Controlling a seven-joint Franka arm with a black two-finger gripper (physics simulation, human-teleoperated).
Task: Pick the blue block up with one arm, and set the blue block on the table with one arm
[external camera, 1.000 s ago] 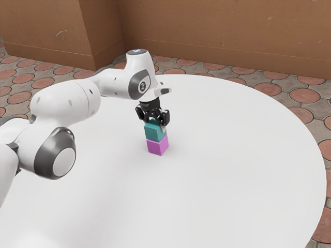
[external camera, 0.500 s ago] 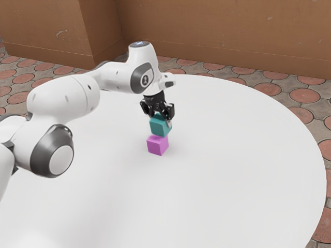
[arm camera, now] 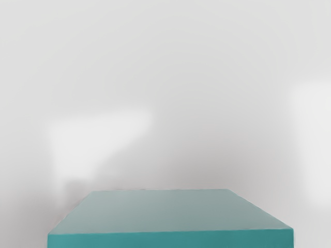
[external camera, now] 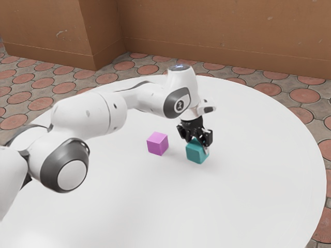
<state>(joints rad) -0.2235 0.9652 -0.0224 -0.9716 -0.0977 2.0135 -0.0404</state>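
Clamping the blue block [external camera: 195, 153] between its fingers, end effector [external camera: 198, 144] points down at the round white surface [external camera: 248, 201]; block upright, low, at the surface or barely above it, contact not certain. Pink block [external camera: 156, 144] sits apart on the surface, toward the exterior view's left. Beyond the surface's rim: paved floor [external camera: 305, 96], then brown wall [external camera: 217, 31].

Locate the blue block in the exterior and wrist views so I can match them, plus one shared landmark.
Exterior view: blue block under the hand, to the exterior view's right of the pink block.
Wrist view: blue block, top face up close.
Shared landmark: white table.
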